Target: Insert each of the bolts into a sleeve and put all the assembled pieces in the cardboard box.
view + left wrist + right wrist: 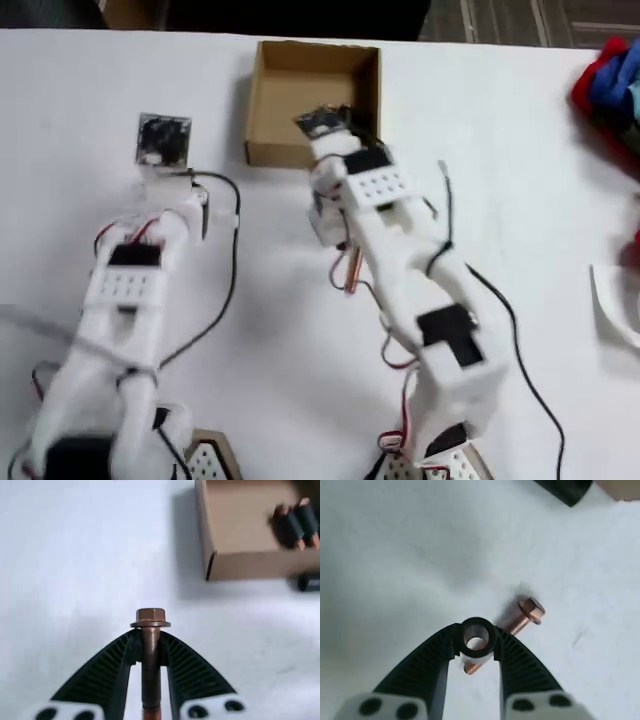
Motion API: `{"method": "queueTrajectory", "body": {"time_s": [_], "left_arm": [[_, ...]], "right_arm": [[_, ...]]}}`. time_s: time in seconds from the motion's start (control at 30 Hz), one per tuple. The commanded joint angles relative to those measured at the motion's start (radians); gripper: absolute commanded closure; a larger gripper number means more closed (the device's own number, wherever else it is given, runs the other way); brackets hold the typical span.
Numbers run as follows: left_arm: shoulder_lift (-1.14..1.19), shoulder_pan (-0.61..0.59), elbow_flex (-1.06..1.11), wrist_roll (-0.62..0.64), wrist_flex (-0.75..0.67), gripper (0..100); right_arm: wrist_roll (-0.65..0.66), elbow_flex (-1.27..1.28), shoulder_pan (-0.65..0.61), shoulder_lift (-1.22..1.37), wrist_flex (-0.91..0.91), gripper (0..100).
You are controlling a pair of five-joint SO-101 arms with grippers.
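Observation:
My left gripper [150, 639] is shut on a copper bolt [150, 630], whose hex head sticks out past the fingertips. It stands left of the cardboard box [262, 110] over bare table [160, 142]. Two assembled pieces [296, 526] lie inside the box [235, 560]. My right gripper [479, 641] is shut on a black sleeve [479, 628], seen end-on, just in front of the box [325, 128]. Under that sleeve a second copper bolt [526, 615] lies on the table. Another black sleeve [308, 582] lies on the table by the box front [565, 487].
A white tabletop [500, 150] carries everything. A heap of red and blue cloth [612, 78] sits at the far right edge, with a white curved object [612, 300] below it. Black cables [232, 250] trail beside both arms.

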Motion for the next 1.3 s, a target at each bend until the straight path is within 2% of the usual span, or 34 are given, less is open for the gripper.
{"method": "queueTrajectory", "body": {"time_s": [0.0,0.13,0.47,0.67,0.9,0.97,1.07,1.1,1.27], "left_arm": [[0.149,-0.014,-0.131,0.018,0.015,97],[0.18,-0.02,-0.151,0.017,0.015,97],[0.186,-0.025,-0.104,0.011,-0.035,97],[0.181,-0.025,-0.093,0.011,-0.048,97],[0.181,-0.025,-0.093,0.014,-0.048,97],[0.18,-0.025,-0.093,0.014,-0.048,97],[0.18,-0.025,-0.093,0.015,-0.048,97],[0.18,-0.025,-0.093,0.015,-0.048,97],[0.18,-0.025,-0.097,0.015,-0.04,97]], "right_arm": [[0.006,-0.143,-0.056,0.079,0.01,97.5],[0.002,-0.221,-0.093,0.193,-0.007,97.5],[0.009,-0.39,-0.087,0.407,-0.005,97.3],[0.002,-0.439,-0.093,0.435,0.025,85.1],[0.002,-0.434,-0.087,0.437,0.031,84.0],[0.002,-0.434,-0.087,0.437,0.044,85.0],[0.006,-0.437,-0.087,0.433,0.05,97.4],[0.006,-0.436,-0.087,0.432,0.051,98.8],[0.008,-0.442,-0.085,0.426,0.067,97.7]]}}
